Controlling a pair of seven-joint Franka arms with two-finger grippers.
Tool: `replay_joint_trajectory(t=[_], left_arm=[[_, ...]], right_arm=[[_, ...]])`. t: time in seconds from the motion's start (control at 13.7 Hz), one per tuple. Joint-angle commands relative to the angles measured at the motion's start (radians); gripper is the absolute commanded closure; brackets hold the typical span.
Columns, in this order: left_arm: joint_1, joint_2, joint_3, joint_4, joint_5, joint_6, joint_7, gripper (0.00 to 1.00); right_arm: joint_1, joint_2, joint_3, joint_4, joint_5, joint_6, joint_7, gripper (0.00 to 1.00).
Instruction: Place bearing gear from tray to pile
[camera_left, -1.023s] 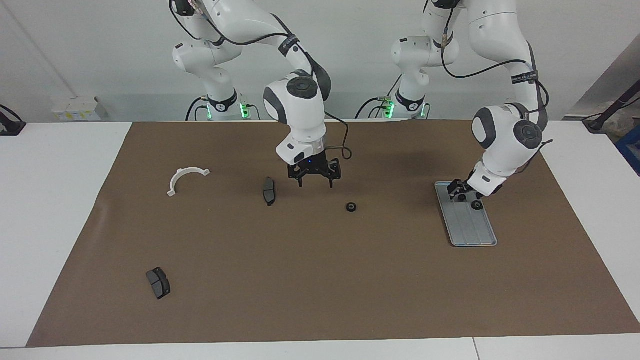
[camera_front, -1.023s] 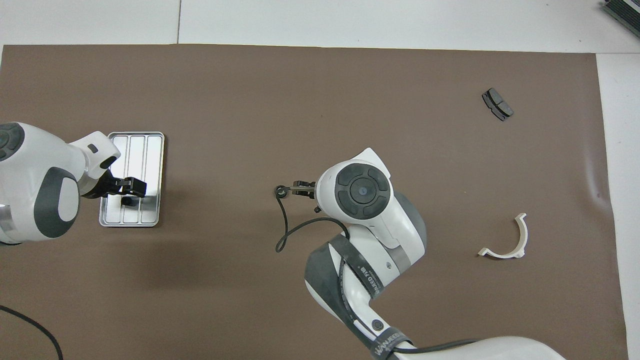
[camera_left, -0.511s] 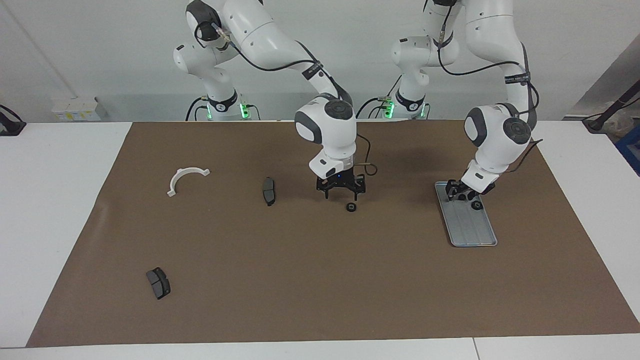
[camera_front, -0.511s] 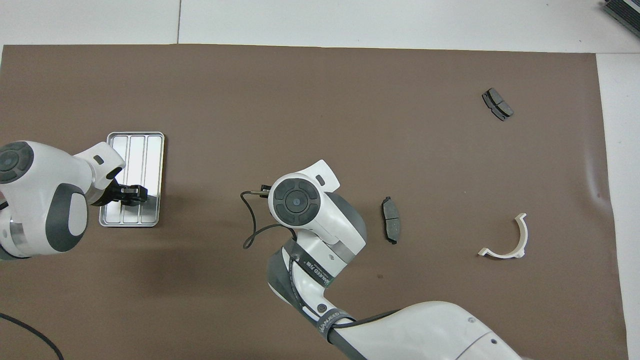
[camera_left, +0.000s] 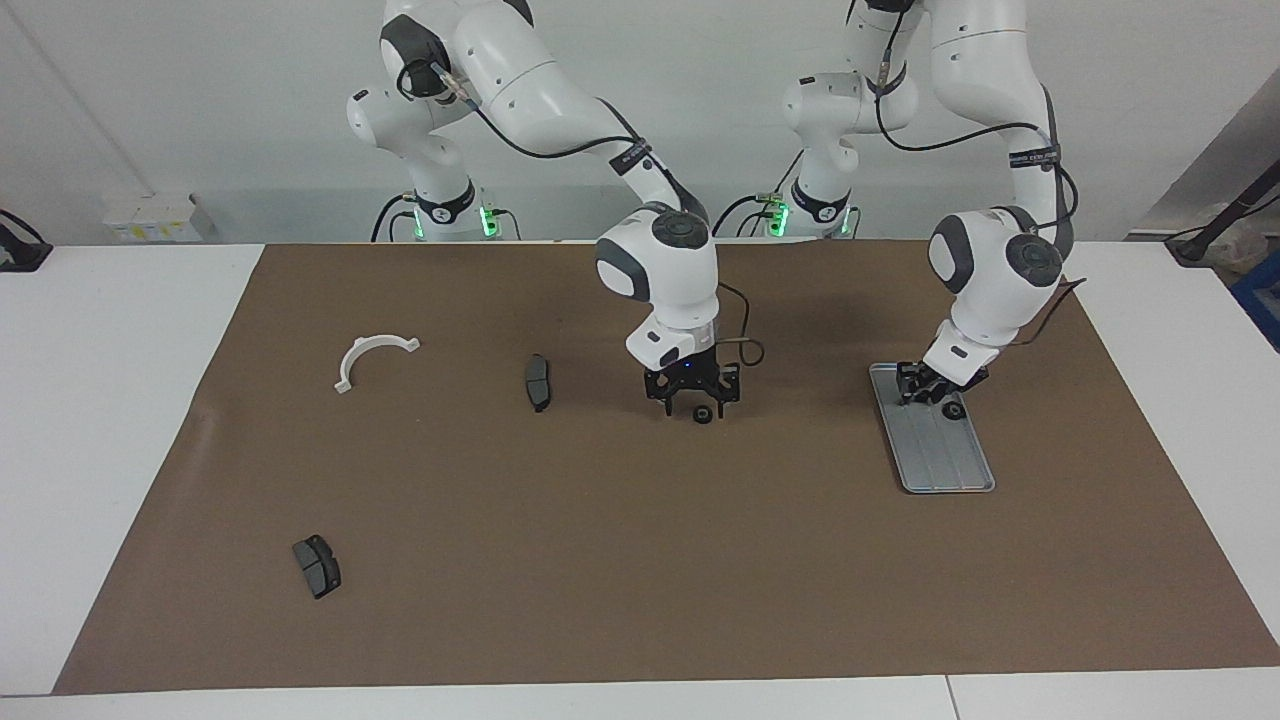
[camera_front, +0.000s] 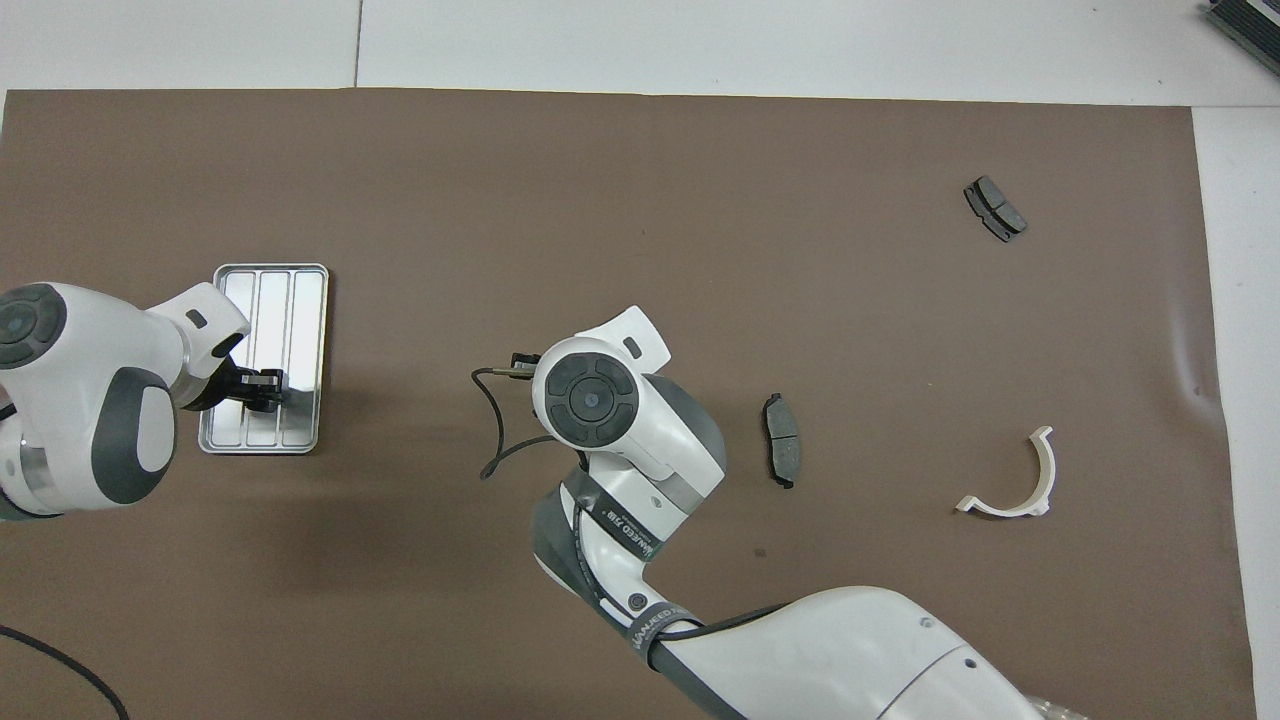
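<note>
A silver ribbed tray lies toward the left arm's end of the brown mat. A small black bearing gear rests at the tray's end nearer the robots. My left gripper is down on that end, right beside the gear. No pile shows; one lone black gear lies mid-mat. My right gripper hangs low over it, open, one fingertip on each side of the gear. The right wrist hides this gear in the overhead view.
Two dark brake pads lie on the mat, one beside the right gripper, the other farther from the robots. A white curved bracket sits toward the right arm's end. A cable loops off the right wrist.
My right arm swung toward the left arm's end and came down over the lone gear, uncovering the nearby brake pad in the overhead view. My left gripper lowered slightly over the tray's end.
</note>
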Motion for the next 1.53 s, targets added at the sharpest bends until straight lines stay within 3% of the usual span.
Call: replay_joint_trajectory(t=[0.0, 0.29, 0.44, 0.8, 0.95, 1.1, 1.17, 1.46], left_arm=[[0.010, -0.029, -0.007, -0.039, 0.014, 0.029, 0.002, 0.60], [0.008, -0.028, -0.007, -0.037, 0.014, 0.031, 0.000, 0.76], [0.008, -0.026, -0.007, -0.036, 0.014, 0.048, 0.000, 0.82], [0.010, -0.020, -0.007, -0.025, 0.014, 0.049, 0.002, 0.94], [0.008, -0.012, -0.007, 0.005, 0.014, 0.043, -0.003, 0.96], [0.004, 0.009, -0.007, 0.062, 0.014, 0.026, -0.006, 0.98], [-0.001, 0.015, -0.007, 0.088, 0.009, 0.013, -0.006, 0.99], [-0.010, 0.046, -0.016, 0.191, -0.012, -0.026, -0.096, 1.00]], right_arm=[[0.017, 0.018, 0.002, -0.002, -0.033, 0.037, -0.010, 0.16], [0.027, 0.018, 0.002, -0.009, -0.058, 0.041, -0.044, 0.23], [0.025, 0.018, 0.002, -0.011, -0.082, 0.041, -0.062, 0.34], [0.017, 0.018, 0.002, -0.048, -0.101, 0.127, -0.113, 0.38], [0.019, 0.018, 0.002, -0.049, -0.107, 0.127, -0.116, 0.51], [0.016, 0.018, 0.000, -0.049, -0.141, 0.124, -0.124, 0.92], [0.016, 0.016, -0.002, -0.048, -0.142, 0.119, -0.122, 1.00], [-0.001, 0.015, -0.017, -0.038, -0.182, 0.116, -0.116, 1.00]])
